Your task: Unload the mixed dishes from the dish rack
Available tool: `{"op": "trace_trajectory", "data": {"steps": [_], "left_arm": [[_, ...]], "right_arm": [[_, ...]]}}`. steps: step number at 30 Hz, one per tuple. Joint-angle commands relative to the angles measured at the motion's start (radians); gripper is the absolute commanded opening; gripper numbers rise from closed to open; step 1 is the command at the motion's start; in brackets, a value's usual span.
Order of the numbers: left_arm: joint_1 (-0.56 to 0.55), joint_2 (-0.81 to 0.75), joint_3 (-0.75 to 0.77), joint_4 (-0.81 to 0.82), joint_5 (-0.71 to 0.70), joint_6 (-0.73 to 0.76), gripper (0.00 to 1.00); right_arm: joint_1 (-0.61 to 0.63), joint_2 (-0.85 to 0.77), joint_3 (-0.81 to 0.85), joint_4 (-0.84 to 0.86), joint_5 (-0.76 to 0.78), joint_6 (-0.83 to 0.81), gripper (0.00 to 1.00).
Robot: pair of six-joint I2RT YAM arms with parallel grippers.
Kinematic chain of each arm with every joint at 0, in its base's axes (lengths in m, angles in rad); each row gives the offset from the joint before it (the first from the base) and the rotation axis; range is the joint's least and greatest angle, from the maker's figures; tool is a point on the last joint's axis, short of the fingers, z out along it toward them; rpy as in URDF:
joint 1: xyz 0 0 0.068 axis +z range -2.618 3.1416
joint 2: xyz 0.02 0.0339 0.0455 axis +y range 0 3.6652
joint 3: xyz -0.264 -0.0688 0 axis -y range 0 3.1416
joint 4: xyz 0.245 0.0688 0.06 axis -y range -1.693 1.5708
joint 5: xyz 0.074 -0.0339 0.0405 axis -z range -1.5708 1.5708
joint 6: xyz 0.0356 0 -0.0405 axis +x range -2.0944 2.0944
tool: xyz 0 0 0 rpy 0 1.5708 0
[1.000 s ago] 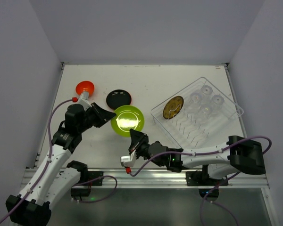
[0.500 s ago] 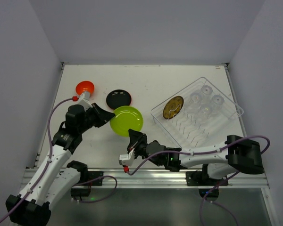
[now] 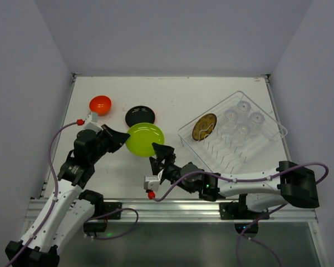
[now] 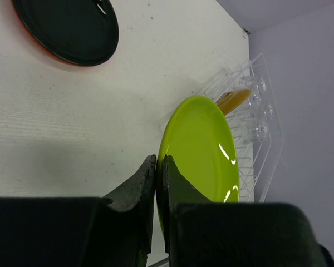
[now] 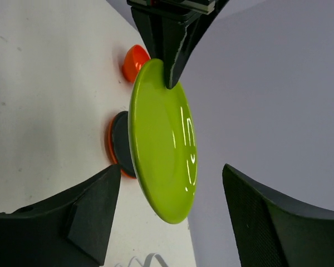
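The lime green plate (image 3: 145,139) is held off the table, tilted on edge, with my left gripper (image 3: 124,139) shut on its left rim. The left wrist view shows both fingers (image 4: 147,172) pinching the plate (image 4: 203,150). My right gripper (image 3: 156,154) stands open just in front of the plate, its jaws wide on either side of the plate (image 5: 161,139) without touching it. An orange-red bowl (image 3: 100,104) and a dark plate (image 3: 140,115) lie on the table at the left. The dish rack (image 3: 280,131) at the right holds a brown-yellow plate (image 3: 204,126) and clear cups (image 3: 244,119).
White side walls close in the table on the left, back and right. The dark plate (image 4: 72,28) shows an orange rim beneath it. The rack's thin dividers (image 3: 225,153) stand in rows at its near end.
My right gripper has opened and let go of the lime green plate. The left gripper has closed on the plate's rim, and the plate has shifted slightly left and up.
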Motion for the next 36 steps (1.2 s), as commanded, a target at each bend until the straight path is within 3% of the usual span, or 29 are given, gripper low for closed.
{"op": "trace_trajectory", "data": {"steps": [1, 4, 10, 11, 13, 14, 15, 17, 22, 29, 36], "left_arm": [[-0.005, -0.018, 0.002, 0.035, -0.103, -0.051, 0.0], [-0.005, 0.016, 0.018, 0.04, -0.172, -0.083, 0.0], [-0.003, 0.178, 0.076, 0.161, -0.26, -0.109, 0.0], [-0.003, 0.204, 0.085, 0.178, -0.295, -0.102, 0.0], [0.002, 0.285, 0.117, 0.228, -0.333, -0.097, 0.0], [0.009, 0.313, 0.125, 0.251, -0.361, -0.079, 0.0], [0.018, 0.339, 0.133, 0.302, -0.369, -0.071, 0.0], [0.037, 0.422, 0.14, 0.398, -0.358, -0.031, 0.0], [0.11, 0.632, 0.173, 0.586, -0.32, 0.02, 0.0], [0.147, 0.846, 0.225, 0.765, -0.255, 0.121, 0.0], [0.147, 1.003, 0.326, 0.664, -0.309, 0.193, 0.0]], "right_arm": [[-0.006, -0.084, -0.037, 0.063, -0.048, 0.088, 0.78], [-0.008, -0.176, -0.064, 0.04, -0.079, 0.206, 0.95], [-0.066, -0.343, 0.032, -0.235, -0.064, 0.609, 0.99], [-0.116, -0.353, 0.06, -0.259, -0.018, 0.792, 0.99], [-0.278, -0.362, 0.197, -0.499, 0.015, 1.003, 0.99], [-0.342, -0.364, 0.242, -0.582, -0.011, 1.203, 0.99], [-0.401, -0.367, 0.279, -0.677, -0.04, 1.268, 0.99], [-0.512, -0.406, 0.266, -0.694, -0.069, 1.384, 0.99], [-0.615, -0.544, 0.172, -0.681, -0.027, 1.489, 0.99], [-0.62, -0.759, 0.045, -0.617, 0.066, 1.46, 0.99], [-0.62, -0.841, -0.006, -0.565, 0.024, 1.423, 0.99]]}}
